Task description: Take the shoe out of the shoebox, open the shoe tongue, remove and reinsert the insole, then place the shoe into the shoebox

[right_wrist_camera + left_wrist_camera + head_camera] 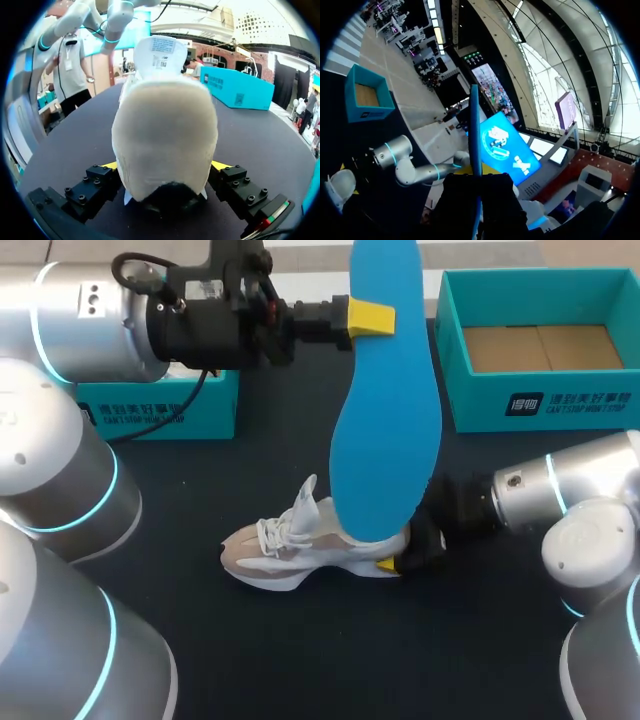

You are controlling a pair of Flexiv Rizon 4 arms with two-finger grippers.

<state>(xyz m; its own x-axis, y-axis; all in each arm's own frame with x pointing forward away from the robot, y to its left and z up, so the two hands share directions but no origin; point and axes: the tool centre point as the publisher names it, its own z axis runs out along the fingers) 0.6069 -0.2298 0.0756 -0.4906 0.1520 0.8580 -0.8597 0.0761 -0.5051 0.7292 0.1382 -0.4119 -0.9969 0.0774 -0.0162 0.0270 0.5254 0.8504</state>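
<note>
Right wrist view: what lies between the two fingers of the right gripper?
The heel of the shoe lies there, and both fingers of the right gripper touch it, one on each side. The right wrist view shows this plainly.

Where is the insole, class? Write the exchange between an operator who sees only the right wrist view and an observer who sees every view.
Operator: I see only a sneaker, its heel clamped in my right pincer. What is above it?
Observer: A blue insole hangs upright over it. In the head view the insole's lower end overlaps the heel opening.
Operator: What holds it up?
Observer: The left pincer grips its upper end, reaching in from the table's left side.
</note>
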